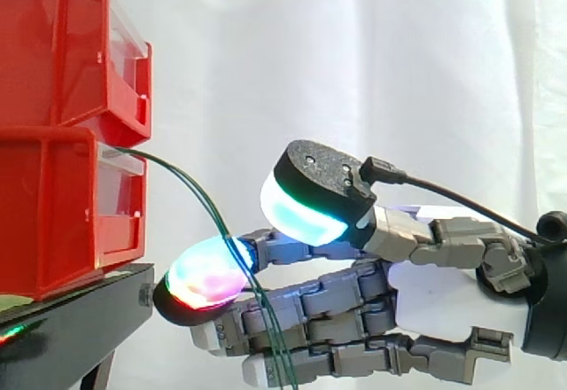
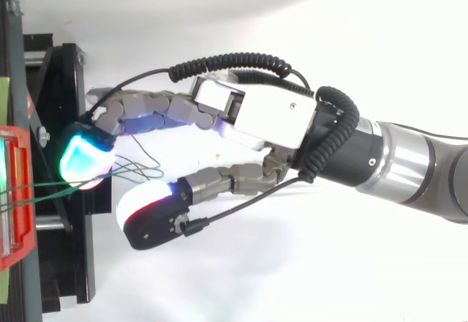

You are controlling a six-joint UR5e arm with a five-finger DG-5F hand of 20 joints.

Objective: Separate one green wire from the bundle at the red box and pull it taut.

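We find the hand (image 1: 425, 306), spread and gripping nothing, just beside the red box (image 1: 53, 217); closing here could pinch several green wires (image 1: 199, 193) instead of one.

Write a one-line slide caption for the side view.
Open robot hand reaches toward the stacked red bins while green wires arc from the lower bin down past its fingers.

No lettering, number or sign can be read anywhere; the red bins (image 1: 62, 62), the black stand (image 1: 80, 306) and the hand (image 2: 263, 117) carry no legible print.
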